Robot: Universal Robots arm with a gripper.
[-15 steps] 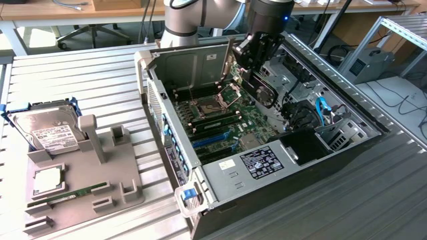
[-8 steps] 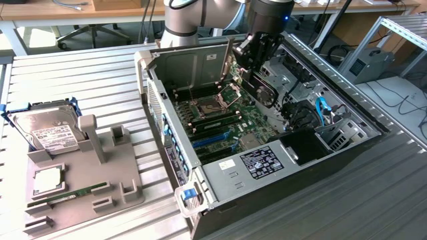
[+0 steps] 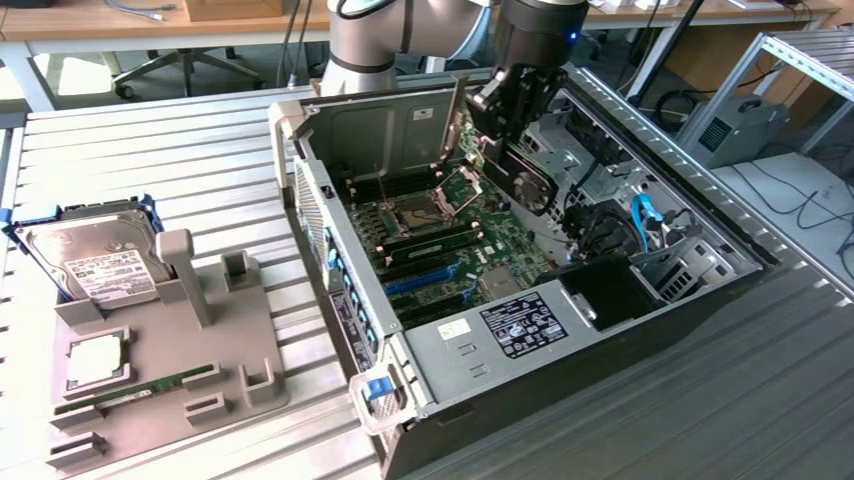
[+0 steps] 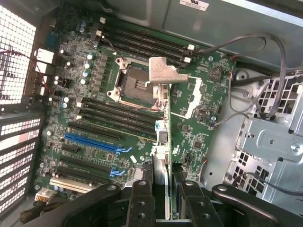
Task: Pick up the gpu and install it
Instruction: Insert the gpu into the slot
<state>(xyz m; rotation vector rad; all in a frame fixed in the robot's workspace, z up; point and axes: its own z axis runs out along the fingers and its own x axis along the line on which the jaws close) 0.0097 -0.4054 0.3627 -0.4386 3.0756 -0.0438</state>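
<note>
Slatted metal surface [image 3: 200,150] carries an open computer case [image 3: 467,350]. My pincer [image 3: 505,140] hangs inside that case, its fingers [image 4: 142,201] partly closed and clamped on the two faces of the gpu [image 3: 525,178]. The card stands on edge directly below the pincer, over the motherboard [image 4: 199,137], with its silver bracket [image 4: 165,74] at the end farthest from my fingers. Just beside that bracket lies the open processor socket [image 4: 130,85]. The blue slots [image 4: 92,141] sit off to one side of the card. Whether the card's lower edge touches the board I cannot tell. Well away from the pincer, outside the case, a hard drive [image 3: 94,255] leans in a grey holder [image 3: 200,350].
</note>
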